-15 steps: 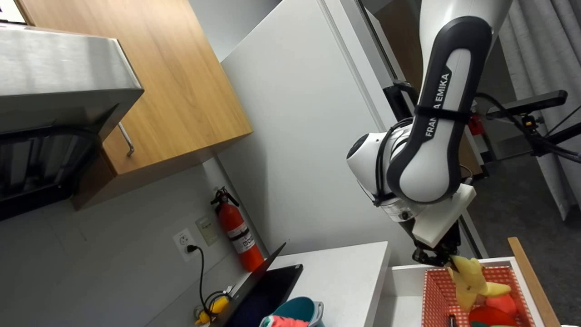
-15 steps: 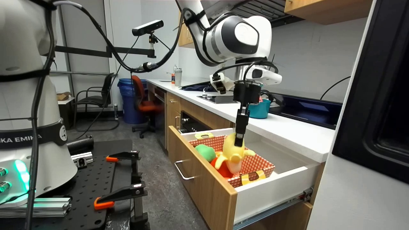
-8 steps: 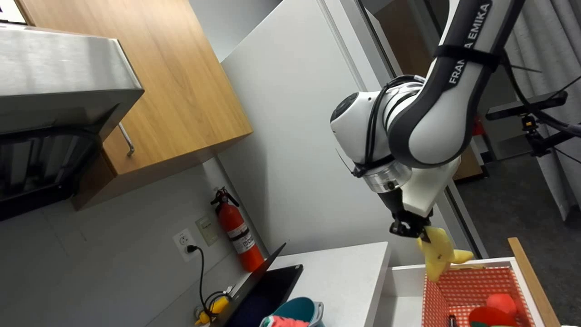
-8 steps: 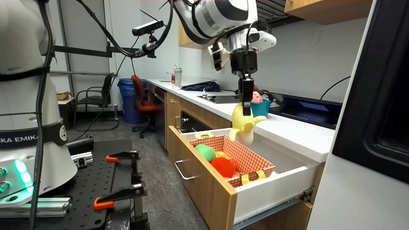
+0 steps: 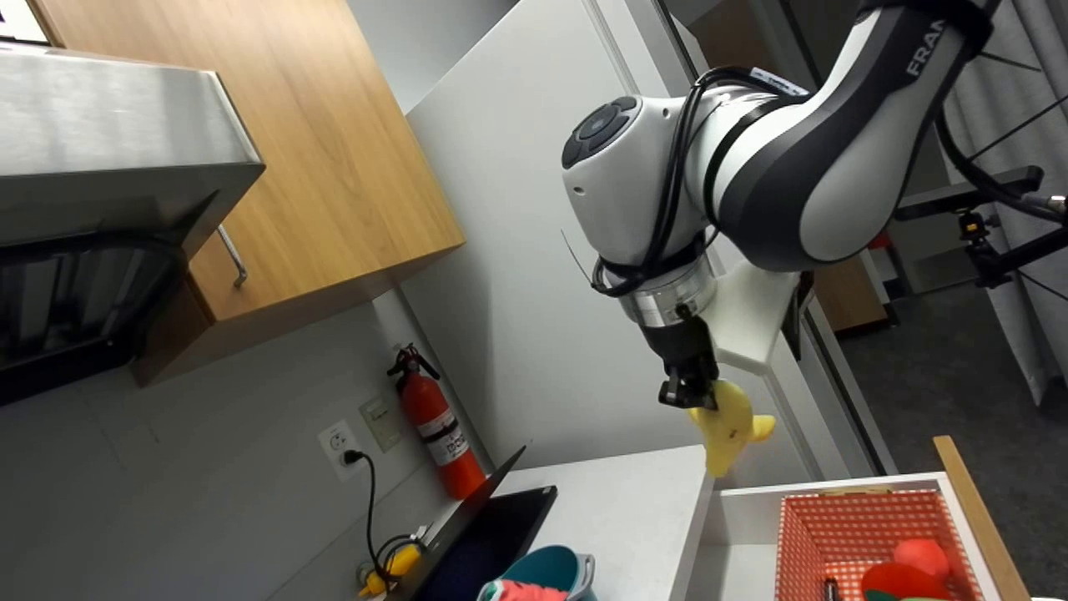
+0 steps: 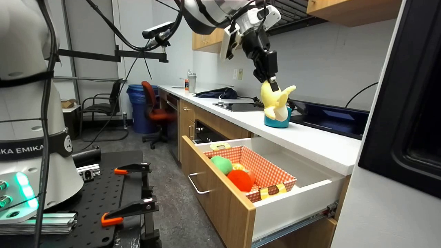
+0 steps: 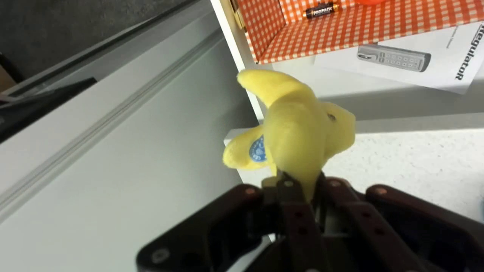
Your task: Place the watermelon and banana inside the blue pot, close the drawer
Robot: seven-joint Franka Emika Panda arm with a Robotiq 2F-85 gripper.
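Observation:
My gripper (image 5: 707, 399) is shut on the top of the yellow plush banana (image 5: 726, 430). The banana hangs in the air above the counter edge and the drawer's inner corner. In an exterior view the banana (image 6: 272, 98) overlaps the teal-blue pot (image 6: 270, 122). In the wrist view the banana (image 7: 295, 132) is pinched between the fingertips (image 7: 302, 183). The blue pot (image 5: 555, 568) stands on the counter, cut by the frame edge. The watermelon (image 5: 530, 592), pink-red with a green edge, shows in the pot's mouth. The drawer (image 6: 217, 193) is pulled open.
A red-checked basket (image 6: 265, 168) in the drawer holds a green toy (image 6: 221, 164), a red toy (image 6: 240, 179) and a battery (image 7: 321, 10). A printed sheet (image 7: 416, 56) lies beside it. A flat black slab (image 5: 501, 534) and a fire extinguisher (image 5: 442, 438) stand near the pot.
My gripper has lifted the banana out of the basket and carried it up and toward the counter and pot. The gripper has tilted. The drawer and pot have not moved.

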